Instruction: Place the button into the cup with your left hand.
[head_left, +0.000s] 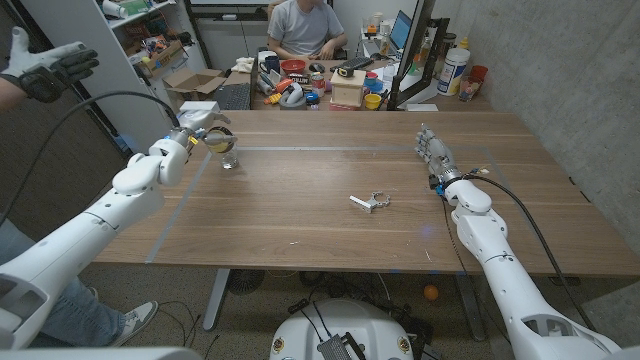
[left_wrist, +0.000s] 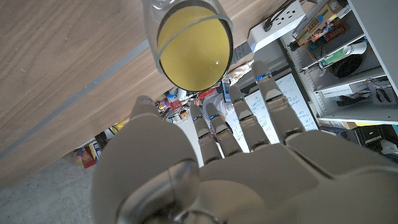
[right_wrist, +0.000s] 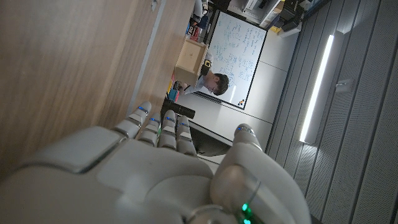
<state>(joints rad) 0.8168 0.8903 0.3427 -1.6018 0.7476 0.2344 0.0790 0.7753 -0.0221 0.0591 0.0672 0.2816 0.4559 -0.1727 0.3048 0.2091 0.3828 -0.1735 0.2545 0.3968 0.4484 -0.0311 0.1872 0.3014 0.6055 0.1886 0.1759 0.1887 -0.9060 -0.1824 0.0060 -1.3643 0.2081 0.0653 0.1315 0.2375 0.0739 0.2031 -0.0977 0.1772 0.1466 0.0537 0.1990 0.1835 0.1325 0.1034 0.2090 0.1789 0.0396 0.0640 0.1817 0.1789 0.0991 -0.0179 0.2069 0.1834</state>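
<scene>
Left hand (head_left: 200, 135) is raised over the far left part of the wooden table (head_left: 330, 215), just beside and above the small clear glass cup (head_left: 230, 160). In the head view a round yellow button (head_left: 216, 142) sits in the top of the cup, not pinched by the fingers; the left wrist view shows the cup's (left_wrist: 189, 37) mouth from above with yellow across it. The fingers (left_wrist: 249, 124) are extended side by side.

Right hand (head_left: 436, 158) stands near the right edge, fingers straight and together, holding nothing.

A small silver metal clip-like object (head_left: 369, 202) lies mid-table, well apart from both hands.

Risks, as judged: the light cup could tip if the fingers brush it while lowering or withdrawing.
</scene>
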